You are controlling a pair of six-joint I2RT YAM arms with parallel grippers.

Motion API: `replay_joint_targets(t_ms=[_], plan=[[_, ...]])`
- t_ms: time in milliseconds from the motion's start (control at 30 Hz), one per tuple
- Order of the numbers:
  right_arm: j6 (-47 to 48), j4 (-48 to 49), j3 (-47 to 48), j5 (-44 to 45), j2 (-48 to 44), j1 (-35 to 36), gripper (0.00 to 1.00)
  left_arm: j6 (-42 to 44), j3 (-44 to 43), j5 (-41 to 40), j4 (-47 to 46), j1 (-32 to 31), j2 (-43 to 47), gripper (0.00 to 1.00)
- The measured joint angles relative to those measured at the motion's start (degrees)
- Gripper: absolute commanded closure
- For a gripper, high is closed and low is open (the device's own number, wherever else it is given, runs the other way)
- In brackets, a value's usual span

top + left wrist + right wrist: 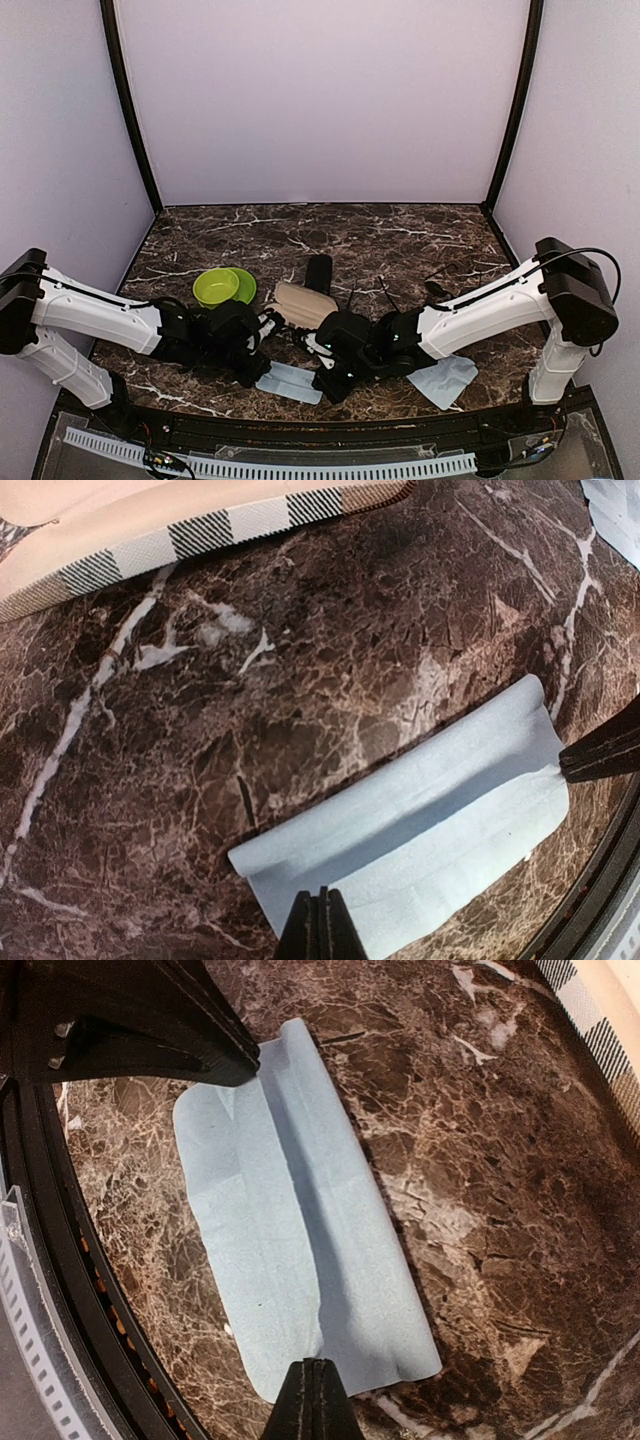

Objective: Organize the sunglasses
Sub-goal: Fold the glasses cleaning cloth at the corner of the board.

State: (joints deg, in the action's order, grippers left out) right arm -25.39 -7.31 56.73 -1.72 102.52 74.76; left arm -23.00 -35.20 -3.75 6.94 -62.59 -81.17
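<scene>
Both arms meet low over a blue cloth (430, 830) lying flat at the counter's (400, 235) near edge. The left pincer (320, 925) is closed tight, its tip at 1 short end of the cloth. The right pincer (312, 1400) is closed too, its tip at a short end. Whether either nips the fabric I cannot tell. The sunglasses (437, 288) show only as thin dark wire shapes on the counter behind the right arm, well apart from both pincers. A striped case (305, 303) lies just behind the wrists.
</scene>
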Motion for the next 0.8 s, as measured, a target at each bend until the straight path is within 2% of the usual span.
replay_joint_targets(t_ms=[500,667,800], plan=[[-0.1,0.1,-0.2,-0.1,0.0,0.0,1.00,-0.4,0.6,0.0,0.0,-0.3,0.4,1.00],[-0.2,0.4,-0.5,-0.4,0.0,0.0,1.00,-0.4,0.6,0.0,0.0,-0.5,0.4,0.96],[-0.2,0.5,-0.7,-0.9,0.0,0.0,0.94,-0.4,0.6,0.0,0.0,-0.7,0.2,0.91]])
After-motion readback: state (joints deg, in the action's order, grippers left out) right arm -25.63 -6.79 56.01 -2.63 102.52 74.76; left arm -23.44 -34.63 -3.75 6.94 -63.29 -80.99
